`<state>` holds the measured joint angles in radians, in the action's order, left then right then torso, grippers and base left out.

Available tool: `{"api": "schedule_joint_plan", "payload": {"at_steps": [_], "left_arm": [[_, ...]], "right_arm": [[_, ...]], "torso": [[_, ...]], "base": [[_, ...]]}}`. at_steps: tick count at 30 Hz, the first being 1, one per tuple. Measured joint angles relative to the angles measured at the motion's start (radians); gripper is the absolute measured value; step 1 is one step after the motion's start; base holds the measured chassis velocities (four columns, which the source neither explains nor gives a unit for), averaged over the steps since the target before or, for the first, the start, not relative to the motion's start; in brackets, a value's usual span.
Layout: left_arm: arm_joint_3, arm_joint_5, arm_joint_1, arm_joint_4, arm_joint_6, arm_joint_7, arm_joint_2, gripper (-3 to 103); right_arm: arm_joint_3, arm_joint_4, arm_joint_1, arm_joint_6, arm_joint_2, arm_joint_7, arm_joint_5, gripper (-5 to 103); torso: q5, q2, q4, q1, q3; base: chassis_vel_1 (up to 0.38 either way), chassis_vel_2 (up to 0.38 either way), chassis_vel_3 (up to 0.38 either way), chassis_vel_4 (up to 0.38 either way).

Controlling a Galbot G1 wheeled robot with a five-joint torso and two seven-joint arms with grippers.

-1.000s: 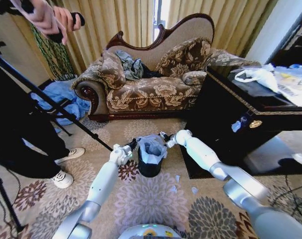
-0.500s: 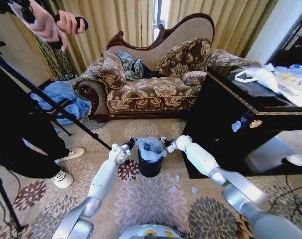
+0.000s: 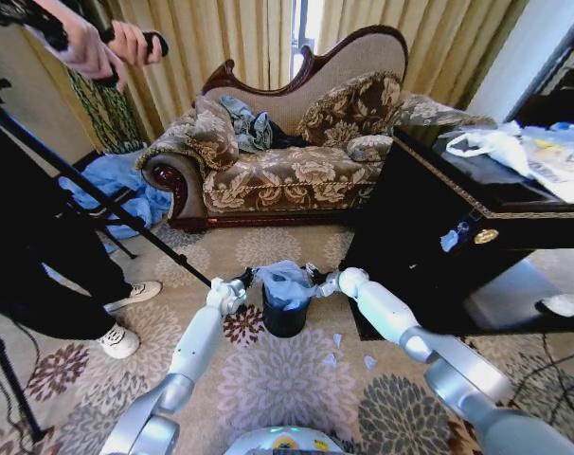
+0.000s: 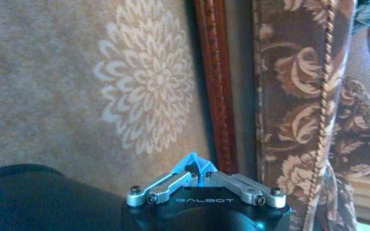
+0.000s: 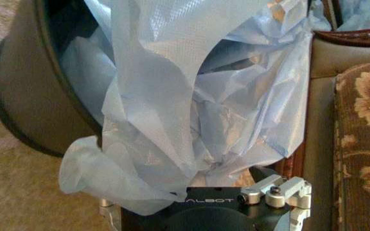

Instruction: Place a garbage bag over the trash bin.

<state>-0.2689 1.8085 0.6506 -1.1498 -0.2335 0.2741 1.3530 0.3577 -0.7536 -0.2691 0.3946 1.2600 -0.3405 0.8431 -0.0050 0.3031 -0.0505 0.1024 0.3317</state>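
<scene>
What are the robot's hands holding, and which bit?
Only the left hand holds the bag, by its top edge, above the bin. The left hand pinches a small blue corner; the right hand is open beside the bag.

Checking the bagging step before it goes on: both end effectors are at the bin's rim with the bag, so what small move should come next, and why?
Probably spread the left end effector and right end effector apart and lower them, since the garbage bag sits bunched over the trash bin mouth, only the left end effector pinching an edge.
</scene>
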Motion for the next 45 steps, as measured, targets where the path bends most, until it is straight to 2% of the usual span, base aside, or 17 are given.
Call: {"api": "schedule_joint_plan", "payload": {"at_steps": [10,17,25,32,45], "left_arm": [[0.004,-0.009,-0.064,0.054,-0.002,-0.011,0.001,0],[0.003,-0.023,-0.074,0.092,-0.002,-0.019,0.0,0],[-0.02,-0.027,-0.07,0.137,-0.002,-0.006,0.013,0],[-0.049,-0.043,-0.064,0.192,-0.005,0.001,0.037,0],[-0.056,-0.021,-0.013,0.155,-0.033,0.035,0.036,0]], "right_arm": [[-0.048,0.08,0.011,-0.002,0.066,0.043,0.077,100],[-0.052,0.082,0.015,-0.019,0.061,0.05,0.097,100],[-0.047,0.079,0.009,0.004,0.056,0.028,0.081,100],[-0.067,0.126,0.005,0.019,0.097,0.046,0.076,100],[-0.068,0.129,0.003,0.04,0.075,0.059,0.024,100]], "torso": [[0.0002,0.0,0.0001,0.0,0.0],[0.0,0.0,0.0005,0.0,0.0],[0.0001,0.0,0.0002,0.0,0.0],[0.0001,0.0,-0.0001,0.0,0.0],[0.0001,0.0,0.0003,0.0,0.0]], "base": [[0.0,0.0,0.0,0.0],[0.0,0.0,0.0,0.0],[0.0,0.0,0.0,0.0],[0.0,0.0,0.0,0.0],[0.0,0.0,0.0,0.0]]}}
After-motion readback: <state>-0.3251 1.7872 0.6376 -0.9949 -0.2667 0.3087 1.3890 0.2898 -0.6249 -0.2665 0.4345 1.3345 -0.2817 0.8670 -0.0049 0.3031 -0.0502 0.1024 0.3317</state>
